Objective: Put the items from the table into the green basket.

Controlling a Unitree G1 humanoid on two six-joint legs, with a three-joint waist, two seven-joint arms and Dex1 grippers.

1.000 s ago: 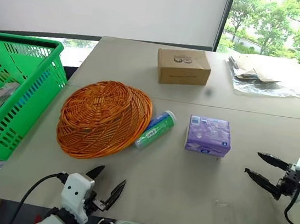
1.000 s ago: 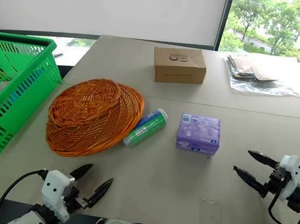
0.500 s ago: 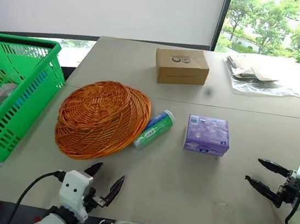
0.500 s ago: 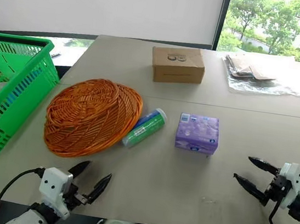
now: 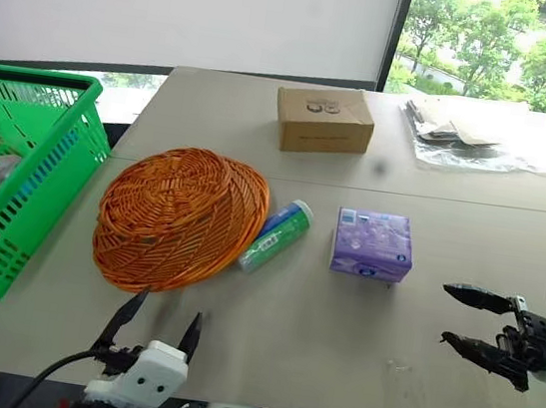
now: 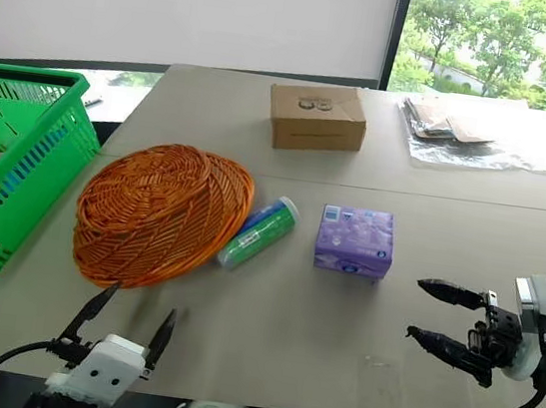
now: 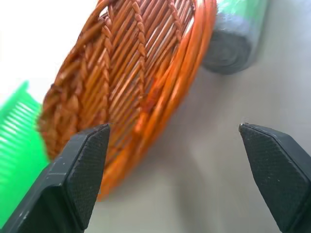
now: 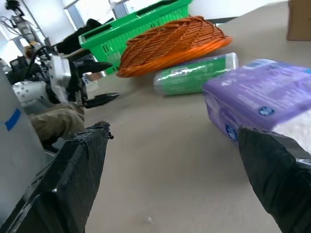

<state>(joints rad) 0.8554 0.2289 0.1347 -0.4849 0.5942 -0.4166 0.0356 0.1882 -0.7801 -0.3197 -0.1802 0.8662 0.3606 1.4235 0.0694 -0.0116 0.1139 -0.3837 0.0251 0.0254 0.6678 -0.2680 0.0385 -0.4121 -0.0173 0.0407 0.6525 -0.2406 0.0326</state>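
— Since nothing has been picked up yet, would you say it's at the very start?

— I'd say so. The green basket (image 5: 18,170) stands off the desk's left edge, and both items lie out on the desk (image 5: 335,343). It looks like the reaching step, with no grasp made.

— Where are the items exactly?

— Near the middle of the desk, just this side of the seam. The purple tissue pack (image 5: 372,245) lies flat, and the green-and-white tube (image 5: 277,236) lies on its side just left of it, its far side against the rim of the orange wicker bowl (image 5: 181,217). The brown cardboard box (image 5: 323,120) sits towards the far edge.

— And the arms?

— The right end effector (image 5: 468,316) hovers near the desk's right edge, pointing left, fingers spread wide and holding nothing. The tissue pack is near it, to its left and a little farther back; the wrist view has the pack looming close ahead of the fingers. The left end effector (image 5: 156,325) is at the near edge, also spread and empty, pointing at the bowl's near rim, with the tube beyond and to the right.

— So what's next?

— My guess: the left arm must travel forward until its fingers straddle the bowl's near rim, then close and lift it. The pack is soft, so it may squash or slip. After that it's a long carry across to the basket.
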